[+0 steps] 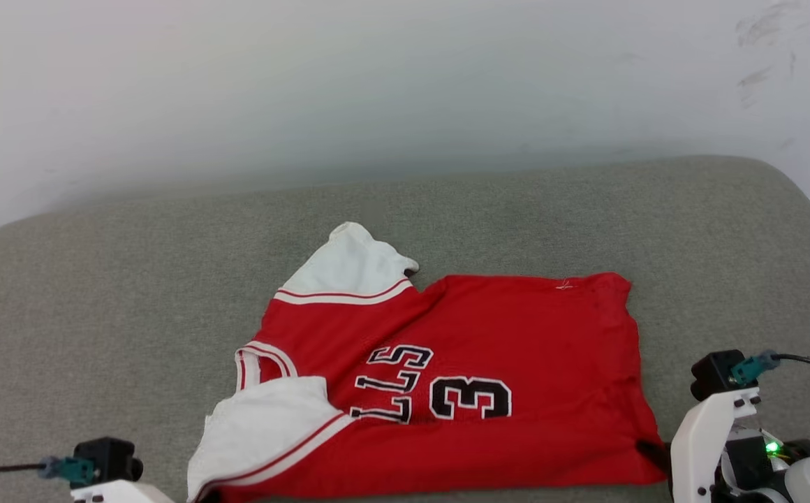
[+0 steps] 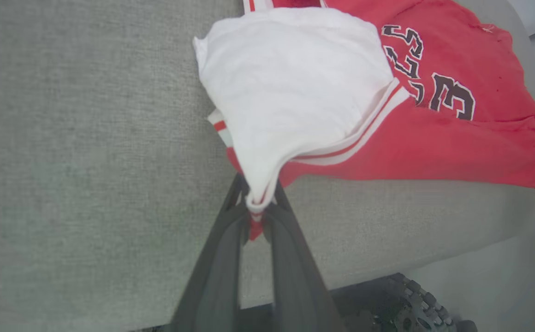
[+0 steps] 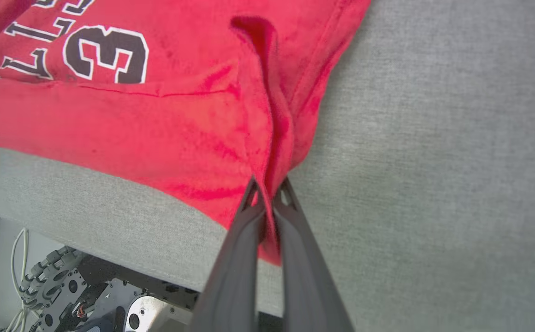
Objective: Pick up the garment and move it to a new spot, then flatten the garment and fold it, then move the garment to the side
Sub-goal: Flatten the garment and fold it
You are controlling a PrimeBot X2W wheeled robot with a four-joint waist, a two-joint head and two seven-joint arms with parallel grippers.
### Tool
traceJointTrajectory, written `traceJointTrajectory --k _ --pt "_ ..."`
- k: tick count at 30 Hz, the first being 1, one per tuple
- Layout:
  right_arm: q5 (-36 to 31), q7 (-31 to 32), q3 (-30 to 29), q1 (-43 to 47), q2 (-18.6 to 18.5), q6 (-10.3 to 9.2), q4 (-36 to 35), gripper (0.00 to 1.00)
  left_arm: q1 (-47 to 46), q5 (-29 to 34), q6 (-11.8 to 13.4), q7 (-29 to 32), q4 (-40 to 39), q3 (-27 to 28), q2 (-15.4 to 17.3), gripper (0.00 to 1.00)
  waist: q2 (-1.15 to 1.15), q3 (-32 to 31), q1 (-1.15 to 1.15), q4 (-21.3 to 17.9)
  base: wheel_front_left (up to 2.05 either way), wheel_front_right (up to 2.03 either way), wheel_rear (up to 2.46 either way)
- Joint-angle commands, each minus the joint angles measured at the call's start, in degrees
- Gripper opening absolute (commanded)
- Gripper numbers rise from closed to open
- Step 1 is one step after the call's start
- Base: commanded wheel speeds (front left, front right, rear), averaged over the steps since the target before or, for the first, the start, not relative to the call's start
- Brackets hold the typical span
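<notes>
While right fingers pinch it, garment spread

We find the garment on the cushion, along its front edge, collar leftward, hem rightward. Our left gripper grips its front left corner, our right gripper its front right corner.
</notes>
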Motion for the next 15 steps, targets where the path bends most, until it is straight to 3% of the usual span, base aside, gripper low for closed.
traceJointTrajectory --k 1,9,10,11,12,15 --pt "0.2 0.2 -0.8 2.1 -0.7 0.0 -1.3 0.0 3.0 -0.6 0.9 -0.6 -1.0 0.6 0.1 0.0 0.0 -0.6 0.0 0.6 0.0 0.0 0.0" --pt "-0.7 -0.1 -3.5 6.7 -0.4 -0.01 -3.3 0.0 6.8 -1.0 1.4 -1.7 -2.1 0.3 -0.9 0.0 0.0 -0.2 0.0 1.2 0.0 0.0 0.0" --pt "-0.8 -0.5 -3.6 7.3 -0.1 0.0 -3.2 0.31 6.2 -1.2 0.9 -2.0 -1.7 0.0 -1.4 0.0 0.0 -0.1 0.0 1.3 0.0 0.0 0.0" --pt "-0.9 -1.3 -3.7 7.7 0.3 0.0 -3.4 1.0 5.7 -1.3 0.4 -1.9 -1.1 -0.6 -1.8 0.25 0.0 0.1 0.0 1.4 0.0 0.0 0.0" --pt "-1.0 -2.2 -3.9 7.9 0.6 0.0 -3.7 1.0 4.9 -0.6 0.1 -2.5 -0.6 -0.7 -1.9 1.0 0.0 0.2 0.0 1.4 0.0 0.0 0.0" --pt "-3.0 -9.2 -3.8 8.5 1.3 0.0 -6.2 1.0 2.2 1.3 -0.3 -5.6 0.6 -0.7 -3.2 1.0 0.0 0.7 0.0 0.7 0.0 0.0 0.0"
